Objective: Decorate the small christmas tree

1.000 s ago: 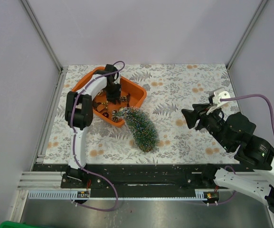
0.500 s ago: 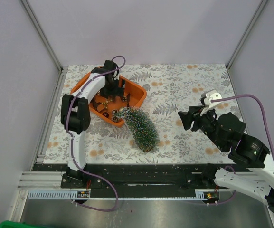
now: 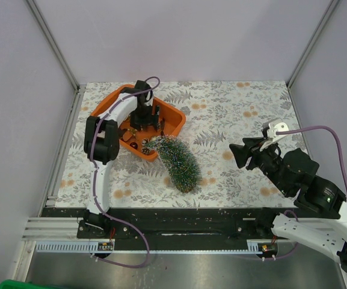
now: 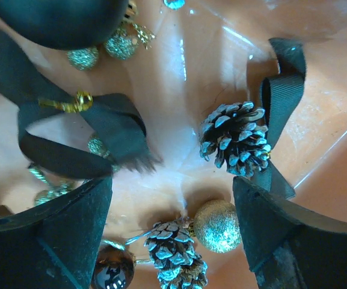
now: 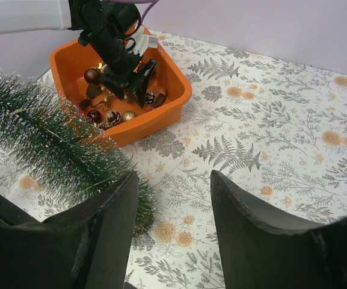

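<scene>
Left gripper (image 4: 173, 198) hangs wide and empty over a pine cone (image 4: 236, 138) in the orange tray (image 3: 172, 114); right gripper (image 5: 173, 205) half-open, empty, right of the small christmas tree (image 3: 176, 159)

Bright, even light; left wrist close-up slightly soft.

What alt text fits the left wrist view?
The left arm's open black pincer hangs over the floor of an orange plastic tray, holding nothing. Below it lie frosted brown pine cones and a gold glitter ball, with black ribbon bows on either side.
</scene>
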Controlling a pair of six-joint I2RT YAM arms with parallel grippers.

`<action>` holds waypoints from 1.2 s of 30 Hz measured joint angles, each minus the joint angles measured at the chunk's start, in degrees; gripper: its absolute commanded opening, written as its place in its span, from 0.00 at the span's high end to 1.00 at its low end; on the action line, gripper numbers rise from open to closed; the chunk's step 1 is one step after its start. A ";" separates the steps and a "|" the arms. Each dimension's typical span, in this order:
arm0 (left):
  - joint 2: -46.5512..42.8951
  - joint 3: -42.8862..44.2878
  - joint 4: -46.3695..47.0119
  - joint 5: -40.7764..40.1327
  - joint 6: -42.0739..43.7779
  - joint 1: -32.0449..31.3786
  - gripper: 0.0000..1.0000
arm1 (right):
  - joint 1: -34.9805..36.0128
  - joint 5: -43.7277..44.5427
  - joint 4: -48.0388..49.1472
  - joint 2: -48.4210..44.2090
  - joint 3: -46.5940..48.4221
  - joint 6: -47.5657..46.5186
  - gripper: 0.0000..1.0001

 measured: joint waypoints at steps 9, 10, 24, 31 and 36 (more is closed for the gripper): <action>1.40 -1.01 -0.55 1.95 0.09 -1.68 0.17 | 0.00 0.02 -0.02 -0.04 -0.72 0.00 0.39; 1.11 -1.40 -0.52 1.95 0.11 -2.40 0.16 | 0.00 0.04 0.00 0.15 -0.72 -0.02 0.38; -4.04 10.12 -3.85 8.98 0.42 -5.66 0.01 | -17.42 -4.37 6.45 21.31 5.38 -0.02 0.31; -16.57 9.42 -4.63 11.50 1.95 -0.59 0.01 | -29.03 -16.94 11.50 44.37 17.51 2.86 0.16; -22.84 3.02 -4.74 12.90 3.06 1.03 0.01 | -29.24 -22.93 11.08 61.18 29.29 5.75 0.11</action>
